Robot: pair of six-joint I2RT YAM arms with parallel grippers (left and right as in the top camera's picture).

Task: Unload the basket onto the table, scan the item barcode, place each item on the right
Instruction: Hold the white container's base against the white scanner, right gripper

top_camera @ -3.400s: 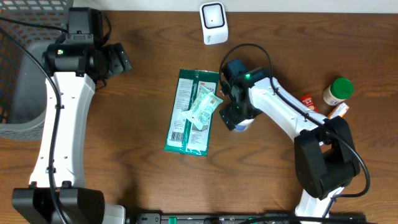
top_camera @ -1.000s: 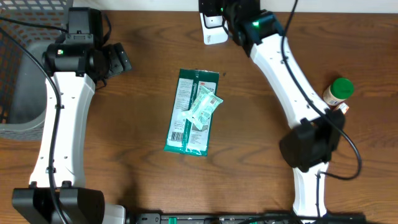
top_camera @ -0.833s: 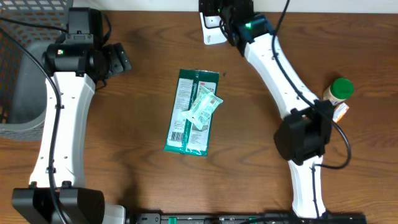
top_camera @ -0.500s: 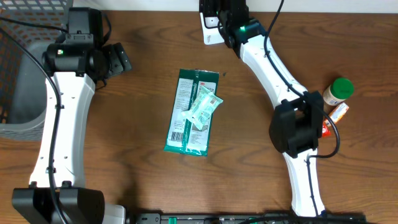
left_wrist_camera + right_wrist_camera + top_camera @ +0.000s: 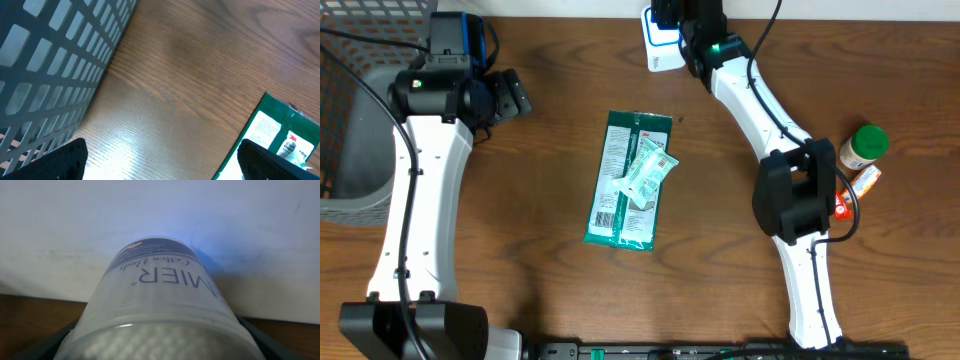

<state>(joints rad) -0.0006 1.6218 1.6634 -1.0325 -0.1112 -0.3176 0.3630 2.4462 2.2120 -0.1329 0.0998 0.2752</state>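
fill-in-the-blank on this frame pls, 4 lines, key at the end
1. The clear round plastic tub gripped by the right end effector is labelled Cotton ____.
2. The small pale green packet lies ____ the large dark green packet.
3. The left end effector is open and holds ____.
4. The small tan jar has a round ____ cap.
Missing words: Buds; on; nothing; green.

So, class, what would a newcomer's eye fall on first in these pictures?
The right hand grips a clear cotton-bud tub, which fills its wrist view, up by the white scanner at the top of the overhead view. In the middle of the wooden table lie green packets, a small one on top of a bigger one.
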